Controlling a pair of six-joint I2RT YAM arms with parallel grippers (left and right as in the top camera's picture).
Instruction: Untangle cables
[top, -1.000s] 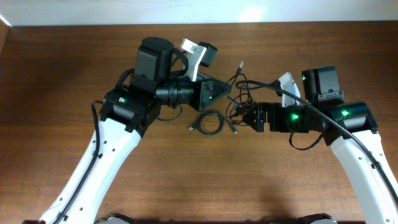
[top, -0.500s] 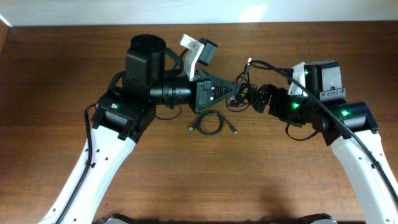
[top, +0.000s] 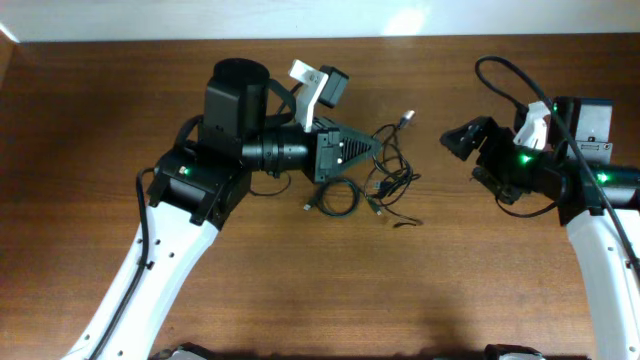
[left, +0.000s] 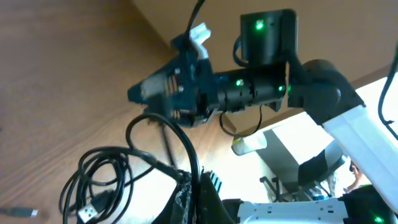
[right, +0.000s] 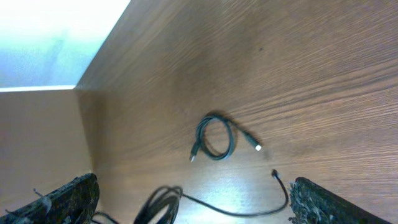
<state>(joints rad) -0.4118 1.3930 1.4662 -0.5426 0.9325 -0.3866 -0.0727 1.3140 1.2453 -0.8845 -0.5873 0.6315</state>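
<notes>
A loose tangle of thin black cables (top: 392, 180) hangs from my left gripper above mid-table, and one strand runs up to a white plug (top: 405, 118). My left gripper (top: 377, 147) is shut on one black strand of it; the left wrist view shows that strand pinched between the fingers (left: 198, 186) and the loops beside them (left: 106, 174). A separate small coiled cable (top: 338, 196) lies just left of the tangle and also shows in the right wrist view (right: 214, 137). My right gripper (top: 450, 138) is open and empty to the right of the tangle; in the right wrist view its fingers (right: 193, 193) are spread above a loose strand (right: 249, 211).
The dark wood table (top: 120, 100) ends at a pale wall along the back edge. The left arm's thick black cable (top: 150, 195) loops beside its base. The right arm's own cable (top: 500, 75) arches over its wrist.
My right gripper pulled back to the right, away from the tangle. The tangle hangs looser in the air. My left gripper has kept its place and hold.
</notes>
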